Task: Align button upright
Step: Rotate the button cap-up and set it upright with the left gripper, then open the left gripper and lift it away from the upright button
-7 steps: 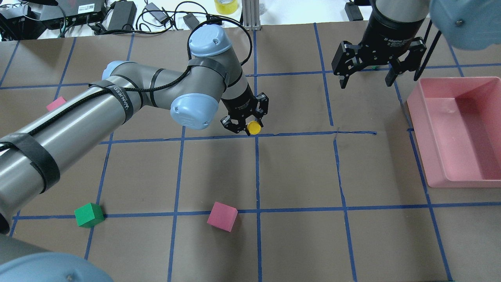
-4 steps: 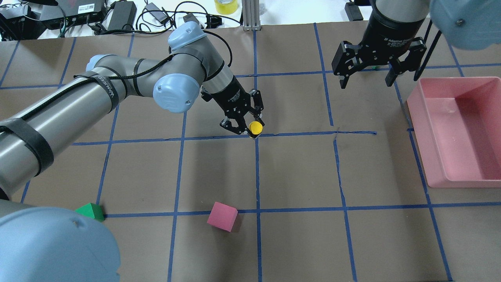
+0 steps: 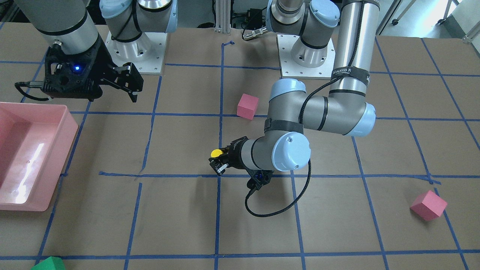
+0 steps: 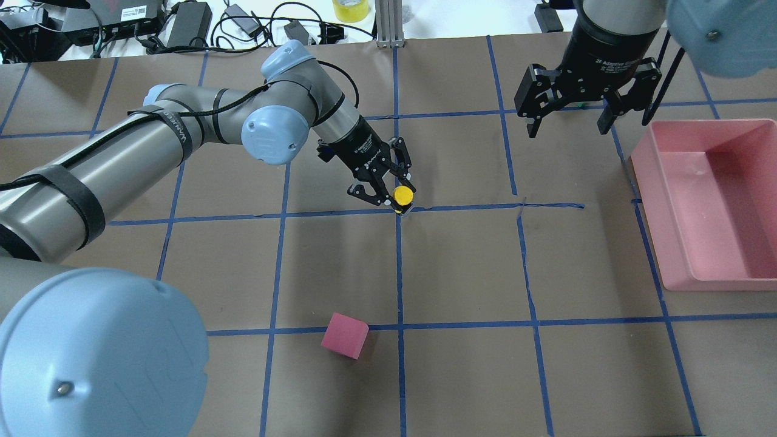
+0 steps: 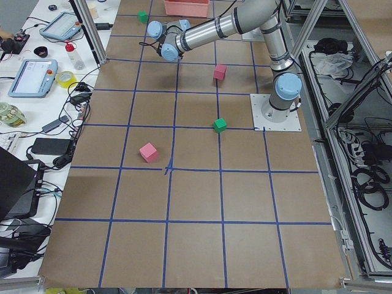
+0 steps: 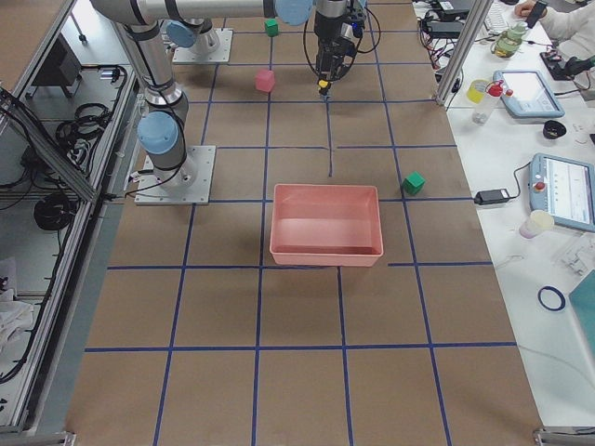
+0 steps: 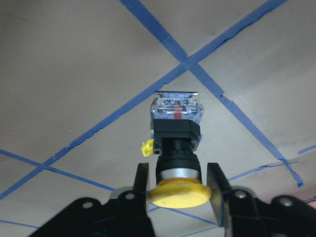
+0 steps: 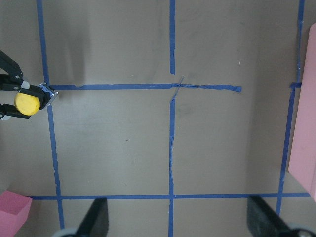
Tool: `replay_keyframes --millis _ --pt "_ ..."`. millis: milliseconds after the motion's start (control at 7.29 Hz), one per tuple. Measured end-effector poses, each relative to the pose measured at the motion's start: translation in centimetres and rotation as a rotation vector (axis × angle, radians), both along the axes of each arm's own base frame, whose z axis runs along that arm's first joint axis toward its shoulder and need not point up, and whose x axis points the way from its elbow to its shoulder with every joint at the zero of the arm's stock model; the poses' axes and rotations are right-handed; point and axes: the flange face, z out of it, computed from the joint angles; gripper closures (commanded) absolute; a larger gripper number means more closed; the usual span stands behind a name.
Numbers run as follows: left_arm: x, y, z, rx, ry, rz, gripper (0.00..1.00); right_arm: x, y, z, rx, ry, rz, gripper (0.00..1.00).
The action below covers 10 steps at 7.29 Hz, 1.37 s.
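The button has a round yellow cap, a black body and a clear white end. My left gripper is shut on it just under the cap, near a blue tape crossing at mid-table. In the left wrist view the fingers flank the cap, and the white end points down at the paper, close to the tape. I cannot tell whether it touches. The button also shows in the front view and the right wrist view. My right gripper is open and empty, hanging high at the far right.
A pink bin stands at the right edge. A pink cube lies near the front centre, and another pink cube lies far on my left. A green cube sits beyond my right gripper. Cables and power bricks line the far edge.
My left wrist has swung and tilted, bringing the button's yellow cap to face up, and shifted it slightly right. My left elbow now hides the green cube at the near left. The right arm is still.
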Motion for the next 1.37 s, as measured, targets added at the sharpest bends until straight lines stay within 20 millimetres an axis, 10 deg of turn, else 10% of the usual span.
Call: replay_keyframes --millis 411,686,823,1371 --pt "0.0 -0.4 -0.7 -0.005 -0.003 -0.016 0.86 0.0 0.0 0.0 0.000 0.000 0.001 0.00" --pt "0.1 -0.2 -0.9 -0.008 -0.001 -0.026 0.22 0.0 0.0 0.1 -0.004 0.000 0.003 0.00" --pt "0.2 0.0 -1.0 -0.011 -0.006 -0.031 0.05 0.0 0.0 0.1 -0.006 0.000 0.004 0.00" --pt "0.6 0.1 0.6 -0.054 -0.043 -0.054 0.00 0.0 0.1 0.0 0.002 -0.001 0.006 0.00"
